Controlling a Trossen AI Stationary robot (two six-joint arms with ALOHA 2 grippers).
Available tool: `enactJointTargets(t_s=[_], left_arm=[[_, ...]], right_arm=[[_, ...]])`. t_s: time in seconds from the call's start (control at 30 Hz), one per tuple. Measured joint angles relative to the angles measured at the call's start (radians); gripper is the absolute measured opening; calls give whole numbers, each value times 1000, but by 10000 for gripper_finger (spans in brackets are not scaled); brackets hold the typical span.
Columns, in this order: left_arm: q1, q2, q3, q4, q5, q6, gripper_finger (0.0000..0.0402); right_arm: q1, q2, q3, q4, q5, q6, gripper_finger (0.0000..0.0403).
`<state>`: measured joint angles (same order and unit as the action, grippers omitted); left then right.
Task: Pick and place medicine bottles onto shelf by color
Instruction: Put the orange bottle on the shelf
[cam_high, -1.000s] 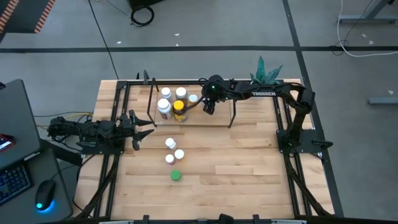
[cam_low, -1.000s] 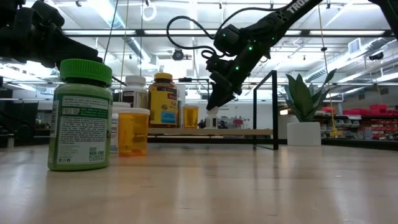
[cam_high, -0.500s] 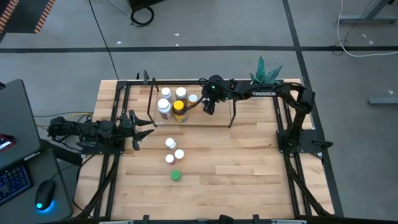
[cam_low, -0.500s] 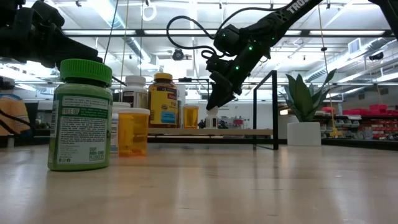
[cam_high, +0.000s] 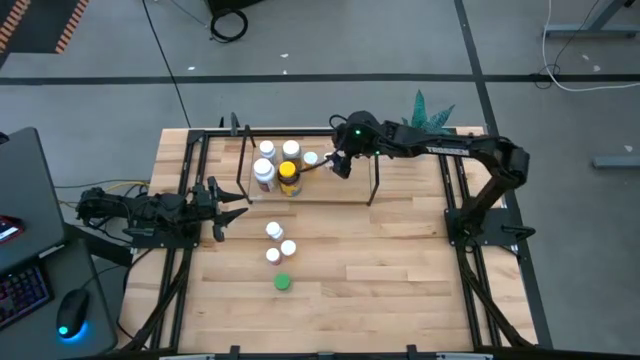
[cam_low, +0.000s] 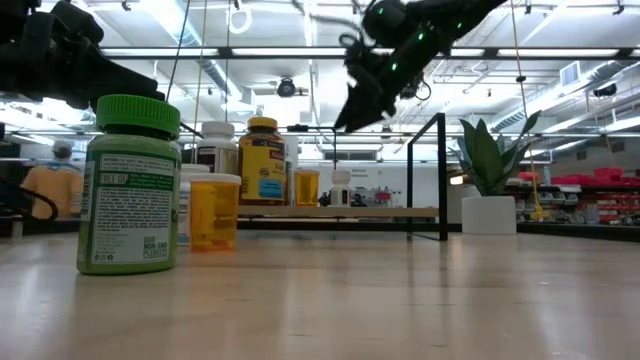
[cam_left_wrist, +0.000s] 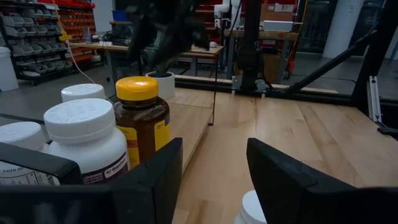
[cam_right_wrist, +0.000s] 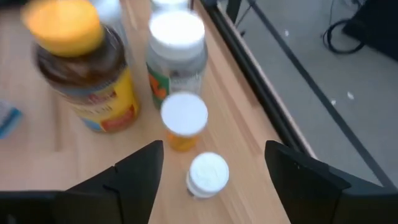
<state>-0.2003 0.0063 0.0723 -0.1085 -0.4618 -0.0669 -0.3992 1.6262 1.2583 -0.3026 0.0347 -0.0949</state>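
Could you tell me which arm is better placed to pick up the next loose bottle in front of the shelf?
Probably the left: its open left gripper sits beside the loose white-capped bottles, while the right gripper hangs over the shelf.

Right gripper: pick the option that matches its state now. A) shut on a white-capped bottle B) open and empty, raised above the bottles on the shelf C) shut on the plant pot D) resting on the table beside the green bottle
B: the right gripper has its fingers spread with nothing between them, and the low view shows it lifted clear above the small white-capped bottle standing on the shelf.
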Motion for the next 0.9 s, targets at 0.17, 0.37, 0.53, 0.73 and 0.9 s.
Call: enactJointTargets(t_s=[0.17, 0.37, 0.53, 0.73, 0.9], left_arm=[[0, 0, 0, 0, 0, 0, 182], [0, 0, 0, 0, 0, 1, 185], [0, 0, 0, 0, 0, 0, 186], [0, 0, 0, 0, 0, 0, 181], [0, 0, 0, 0, 0, 1, 187]], right_arm=[[48, -77, 0, 24, -29, 1, 283], [146, -102, 0, 103, -109, -1, 272], [230, -75, 0, 189, -115, -17, 268], [298, -73, 1, 226, -115, -9, 267], [356, -73, 1, 267, -116, 2, 268]])
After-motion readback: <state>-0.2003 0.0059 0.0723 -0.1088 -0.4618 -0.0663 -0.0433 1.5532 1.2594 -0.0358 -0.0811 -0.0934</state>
